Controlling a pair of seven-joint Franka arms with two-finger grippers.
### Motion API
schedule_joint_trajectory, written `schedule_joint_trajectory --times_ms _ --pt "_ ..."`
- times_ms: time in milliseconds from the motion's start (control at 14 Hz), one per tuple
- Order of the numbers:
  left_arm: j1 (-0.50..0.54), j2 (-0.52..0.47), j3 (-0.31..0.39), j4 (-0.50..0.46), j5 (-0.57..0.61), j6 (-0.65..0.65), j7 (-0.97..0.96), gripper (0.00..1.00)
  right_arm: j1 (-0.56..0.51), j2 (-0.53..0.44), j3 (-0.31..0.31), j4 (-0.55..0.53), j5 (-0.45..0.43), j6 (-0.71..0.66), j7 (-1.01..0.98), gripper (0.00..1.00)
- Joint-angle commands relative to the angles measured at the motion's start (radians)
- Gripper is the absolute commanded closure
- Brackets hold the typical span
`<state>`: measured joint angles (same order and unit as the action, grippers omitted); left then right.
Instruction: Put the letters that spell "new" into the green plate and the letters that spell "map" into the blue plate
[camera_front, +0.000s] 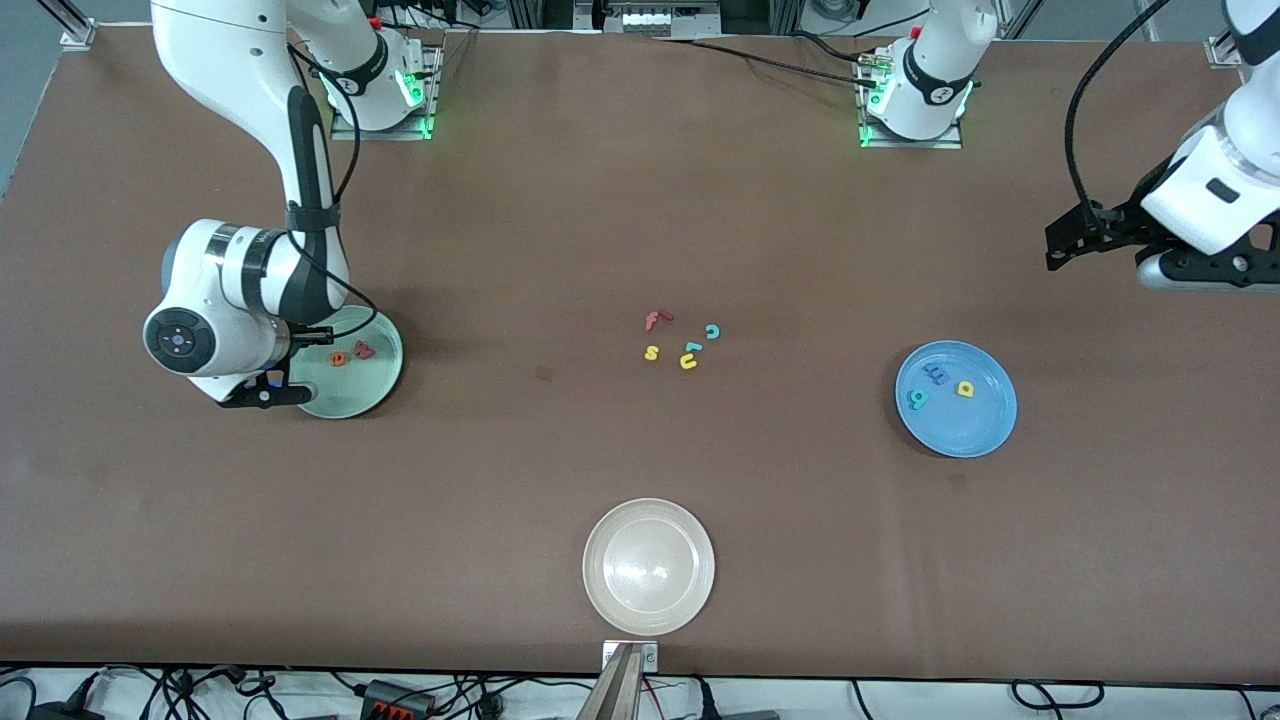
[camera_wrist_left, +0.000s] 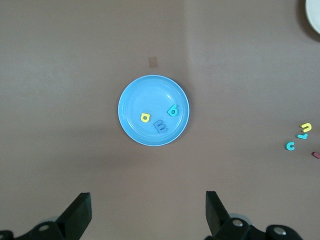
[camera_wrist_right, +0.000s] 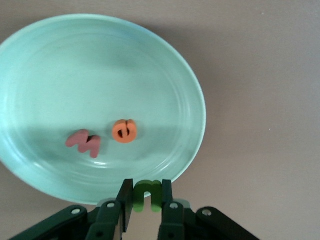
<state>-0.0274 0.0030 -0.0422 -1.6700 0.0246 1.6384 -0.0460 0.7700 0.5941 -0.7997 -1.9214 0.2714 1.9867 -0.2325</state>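
The green plate (camera_front: 352, 398) lies at the right arm's end of the table, with the orange e (camera_front: 339, 359) and the red w (camera_front: 364, 350) in it. My right gripper (camera_wrist_right: 147, 188) hangs over the plate's rim (camera_wrist_right: 190, 90), shut on the green n (camera_wrist_right: 142, 197); its place in the front view is (camera_front: 270, 382). The blue plate (camera_front: 978, 428) at the left arm's end holds the blue m (camera_wrist_left: 161, 125), the teal p (camera_wrist_left: 172, 110) and the yellow a (camera_wrist_left: 145, 118). High above the table's end past that plate, my left gripper (camera_wrist_left: 147, 210) waits open and empty.
Several loose letters lie mid-table: a red f (camera_front: 656, 319), a teal c (camera_front: 712, 332), a yellow s (camera_front: 651, 352), a yellow u (camera_front: 688, 362). A whitish-beige plate (camera_front: 648, 566) sits near the front edge.
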Motion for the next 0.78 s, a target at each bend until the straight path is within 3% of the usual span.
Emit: schedule_joint_trajectory --times_ms 0,427,569,641,712 --pt "-0.020 -0.037 0.025 -0.047 -0.040 0.023 0.072 0.00 0.000 -0.004 0.013 -0.024 0.050 0.049 -0.013 0.91" --pt "-0.005 -0.015 0.012 -0.011 -0.043 0.014 0.095 0.00 -0.003 0.052 0.020 -0.028 0.074 0.101 -0.018 0.89" --pt "-0.005 -0.014 0.010 -0.007 -0.040 0.014 0.090 0.00 -0.017 0.052 0.020 -0.034 0.074 0.101 -0.045 0.84" --pt "-0.005 -0.012 0.010 -0.007 -0.038 0.014 0.092 0.00 -0.032 0.053 0.020 -0.033 0.074 0.104 -0.045 0.64" --pt "-0.002 -0.015 0.015 -0.007 -0.038 0.011 0.097 0.00 -0.038 0.052 0.022 -0.033 0.075 0.109 -0.044 0.08"
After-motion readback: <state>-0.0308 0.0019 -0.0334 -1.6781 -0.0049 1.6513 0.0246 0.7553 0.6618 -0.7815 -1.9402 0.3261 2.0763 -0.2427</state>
